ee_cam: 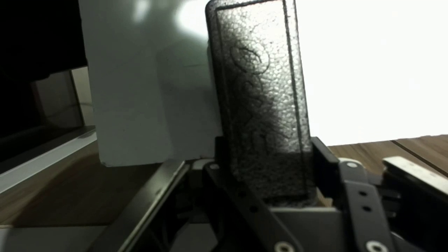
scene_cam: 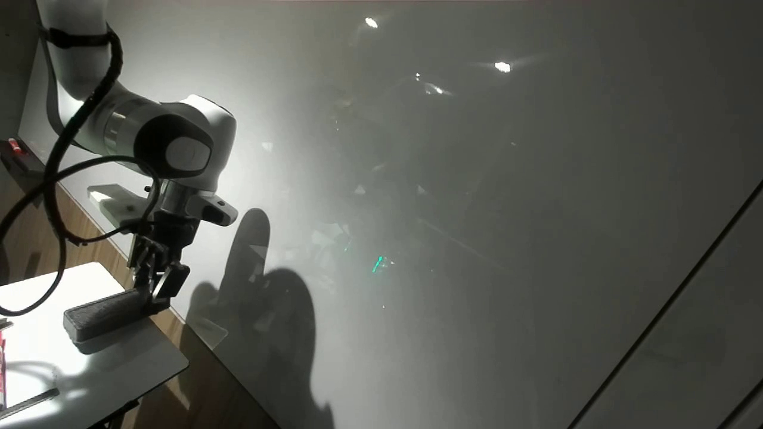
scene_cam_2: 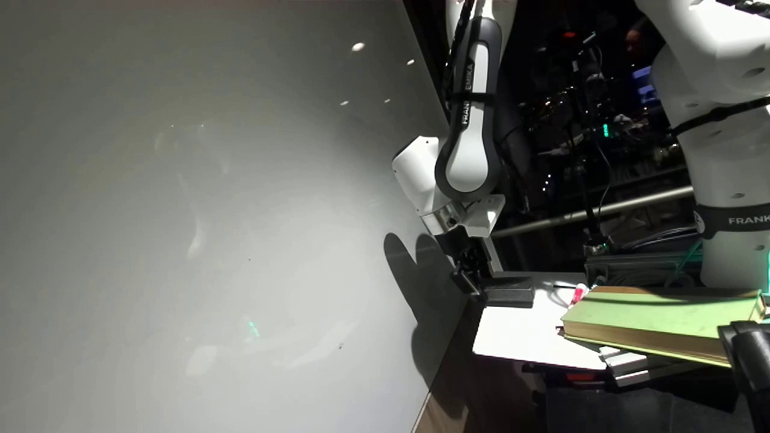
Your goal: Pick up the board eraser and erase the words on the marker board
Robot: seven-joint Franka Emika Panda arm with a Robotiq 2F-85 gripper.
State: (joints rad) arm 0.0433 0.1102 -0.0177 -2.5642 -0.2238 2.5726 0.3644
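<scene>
Clamping the board eraser [ee_cam: 257, 87] by its two long sides, the gripper [ee_cam: 270, 154] is clenched on the block's near end in the wrist view, so the far end juts out free. In an exterior view the eraser lies left of and apart from the marker board [scene_cam: 477, 208], over the small white tabletop [scene_cam: 140, 357]; whether it touches that surface I cannot tell. The block looks light, fairly stiff and hard to break, with a grained skin that should resist slipping. Held this close to one end, it may pivot under wiping pressure; a hold nearer the middle should be steadier.
</scene>
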